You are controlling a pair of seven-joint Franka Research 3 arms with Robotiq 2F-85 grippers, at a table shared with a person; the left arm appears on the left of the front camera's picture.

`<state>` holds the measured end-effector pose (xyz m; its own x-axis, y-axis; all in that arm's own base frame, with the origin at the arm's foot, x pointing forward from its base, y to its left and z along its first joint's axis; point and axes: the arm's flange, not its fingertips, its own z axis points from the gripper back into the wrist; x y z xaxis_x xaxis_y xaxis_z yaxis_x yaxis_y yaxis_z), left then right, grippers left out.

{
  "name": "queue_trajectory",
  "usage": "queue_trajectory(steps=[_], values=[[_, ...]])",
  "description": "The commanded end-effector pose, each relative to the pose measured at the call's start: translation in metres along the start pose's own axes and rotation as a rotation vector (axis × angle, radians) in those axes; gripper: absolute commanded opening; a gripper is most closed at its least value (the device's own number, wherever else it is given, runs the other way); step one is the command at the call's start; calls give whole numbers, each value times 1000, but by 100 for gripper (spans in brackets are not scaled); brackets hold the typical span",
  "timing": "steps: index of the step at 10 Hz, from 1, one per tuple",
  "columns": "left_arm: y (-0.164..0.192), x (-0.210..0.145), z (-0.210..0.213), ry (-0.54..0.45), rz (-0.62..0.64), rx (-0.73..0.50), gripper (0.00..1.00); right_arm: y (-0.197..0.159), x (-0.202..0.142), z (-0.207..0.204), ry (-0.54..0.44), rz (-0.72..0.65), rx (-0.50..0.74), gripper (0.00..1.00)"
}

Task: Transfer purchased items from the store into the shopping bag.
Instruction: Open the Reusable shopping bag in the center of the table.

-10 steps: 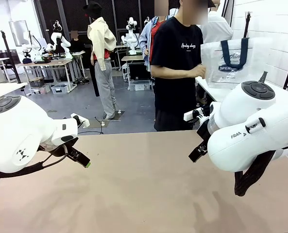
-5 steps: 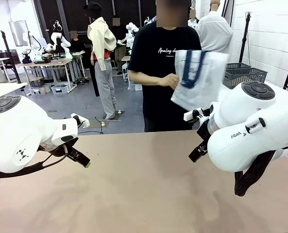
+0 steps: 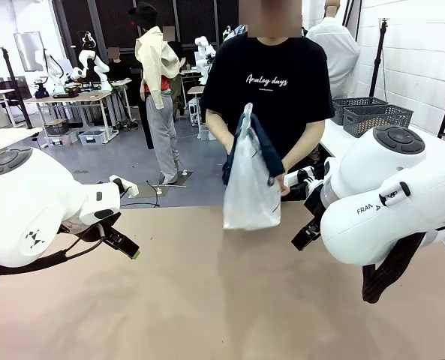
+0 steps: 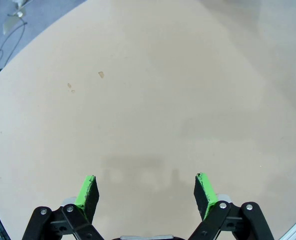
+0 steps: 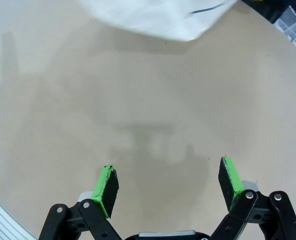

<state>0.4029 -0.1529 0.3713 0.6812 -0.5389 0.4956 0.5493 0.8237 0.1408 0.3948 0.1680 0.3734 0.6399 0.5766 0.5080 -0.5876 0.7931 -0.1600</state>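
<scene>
Step, as we judge it: setup. Shopping bag (image 3: 251,187): held by the person over the bench (image 3: 207,300), far edge. Left gripper (image 4: 146,179) and right gripper (image 5: 167,167): jaws spread wide, empty. Next: we need the bag set down.

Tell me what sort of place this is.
Probably a robotics lab or test workshop: a white robot arm on the left and another on the right of a table, a cluttered workbench behind, storage bins under it.
</scene>
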Motion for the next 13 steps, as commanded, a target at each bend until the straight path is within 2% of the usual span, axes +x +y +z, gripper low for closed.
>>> queue_trajectory(steps=[1,13], values=[[2,0,0,-1,4,0,100,0,0,0,0,0,0,100],[2,0,0,-1,4,0,100,0,0,0,0,0,0,100]])
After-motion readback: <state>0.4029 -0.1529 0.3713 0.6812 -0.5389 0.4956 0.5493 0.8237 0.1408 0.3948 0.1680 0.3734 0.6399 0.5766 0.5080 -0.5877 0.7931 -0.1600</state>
